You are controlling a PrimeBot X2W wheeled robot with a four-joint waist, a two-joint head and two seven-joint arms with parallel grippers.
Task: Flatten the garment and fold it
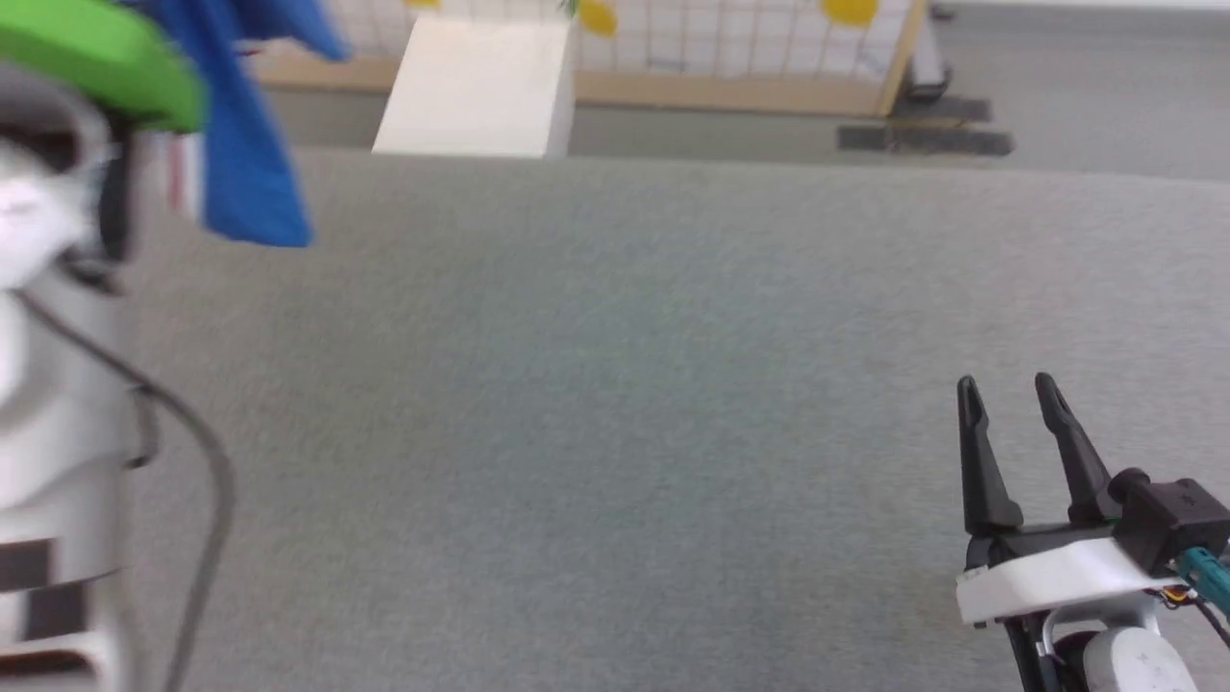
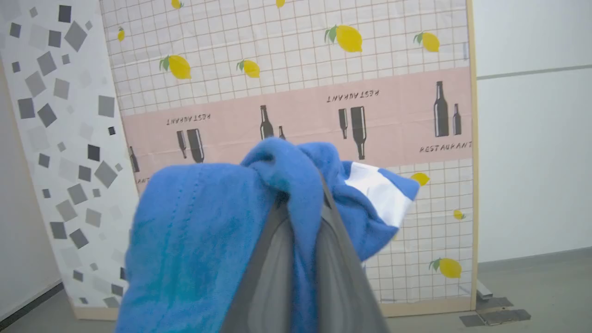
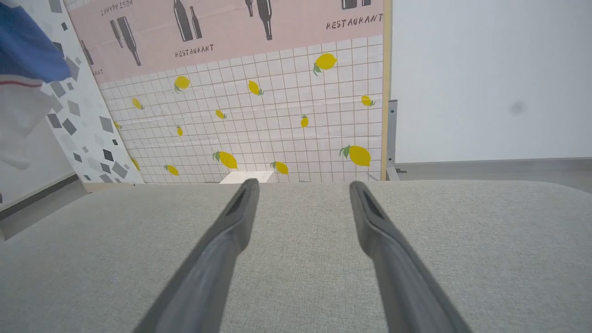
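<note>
— The garment (image 2: 199, 240)?
— Soft blue jersey, bunched, is clamped aloft in the left gripper (image 2: 301, 199); perhaps a white sleeve.
— The right gripper (image 3: 303, 186)?
— Tapered fingers (image 3: 222, 249) are held apart over grey woven upholstery (image 1: 615, 384).

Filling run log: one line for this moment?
phase: pre-flatten | left gripper: shut on garment, held aloft | garment: bunched, hanging | right gripper: open, empty, above grey surface

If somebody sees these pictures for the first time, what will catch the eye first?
The bright blue shirt, bunched and held up in the shut left pincer, hangs at the head view's upper left. Next comes the open right pincer at lower right, dark against the wide grey surface. Behind stands a screen printed with lemons and bottles.
</note>
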